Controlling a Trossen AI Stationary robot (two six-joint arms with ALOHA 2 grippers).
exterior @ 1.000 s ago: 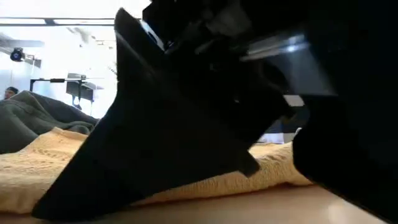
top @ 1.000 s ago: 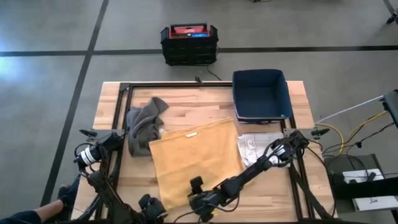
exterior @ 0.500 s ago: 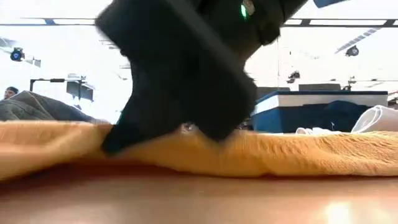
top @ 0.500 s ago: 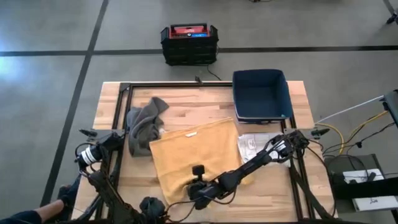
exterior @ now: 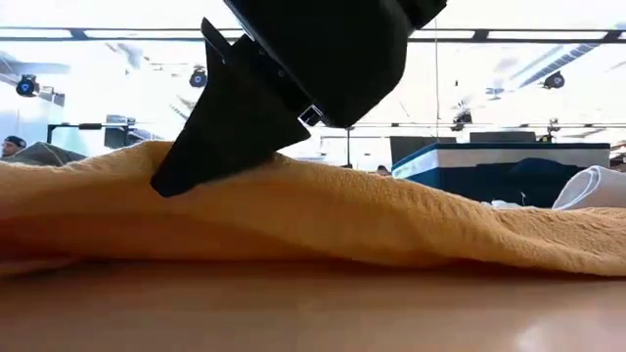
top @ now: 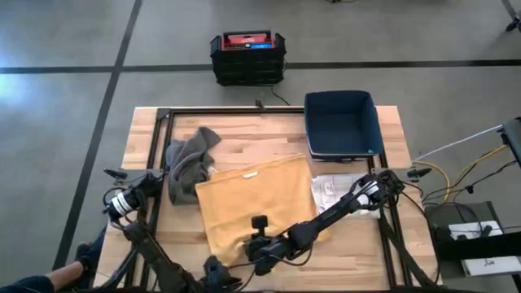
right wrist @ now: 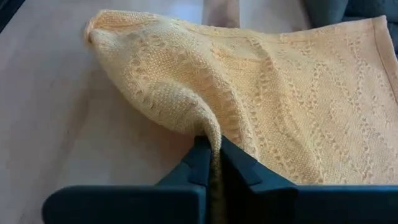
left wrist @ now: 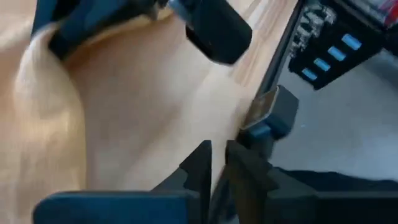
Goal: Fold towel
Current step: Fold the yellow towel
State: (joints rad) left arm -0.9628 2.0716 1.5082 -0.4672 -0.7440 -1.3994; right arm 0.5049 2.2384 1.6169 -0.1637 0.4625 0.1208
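A yellow towel [top: 252,203] lies spread on the middle of the wooden table, its near part raised in a hump [exterior: 391,215]. My right gripper [top: 259,247] is at the towel's near edge, shut on it [right wrist: 211,149]. My left gripper [top: 216,270] hovers shut at the table's near edge, just left of the towel. In its own wrist view its fingers [left wrist: 217,165] have nothing between them, with the towel [left wrist: 56,124] beside them. My right gripper pinches the towel's near edge [right wrist: 208,134] between its two fingers, where the cloth bunches into a fold. It comes from the right, slanting down. The held edge is lifted off the table in a slack hump [exterior: 210,171], and the rest of the towel lies flat.
A crumpled grey cloth [top: 189,163] lies at the towel's far left. A dark blue bin [top: 342,124] stands at the far right, and a white folded cloth [top: 334,191] lies beside the towel's right edge. A black crate [top: 247,57] sits on the floor beyond the table.
My right gripper has gone from the table's near edge toward the far edge onto the towel's near edge, taken hold and risen. That edge has lifted into a hump while the far part has stayed flat. My left gripper has shifted a little toward the right along the near edge.
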